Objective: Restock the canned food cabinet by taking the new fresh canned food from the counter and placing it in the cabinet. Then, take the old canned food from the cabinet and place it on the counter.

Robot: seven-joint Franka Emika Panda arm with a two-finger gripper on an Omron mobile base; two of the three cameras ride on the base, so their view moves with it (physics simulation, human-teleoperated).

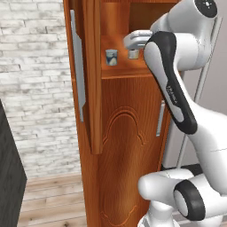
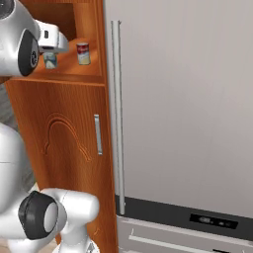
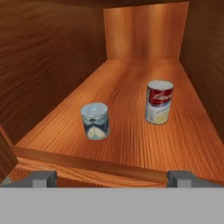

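Blue can (image 3: 95, 120) stood near the red can (image 3: 159, 102); the released, empty end effector (image 3: 111, 178) risked knocking either over.

We look into the open canned food cabinet (image 1: 128, 115) across its wooden shelf (image 3: 131, 131). Two obstacles stand on it: the old canned food (image 3: 95, 120), nearer and to the left, and a red-and-white can (image 3: 159, 102), farther and to the right. They stand well apart, with bare wood between them. Behind both, the shelf runs free to the back wall. Side walls close the space left and right. The open door (image 1: 86, 75) juts out on the left of the opening; the grey refrigerator (image 2: 183, 99) flanks the right.
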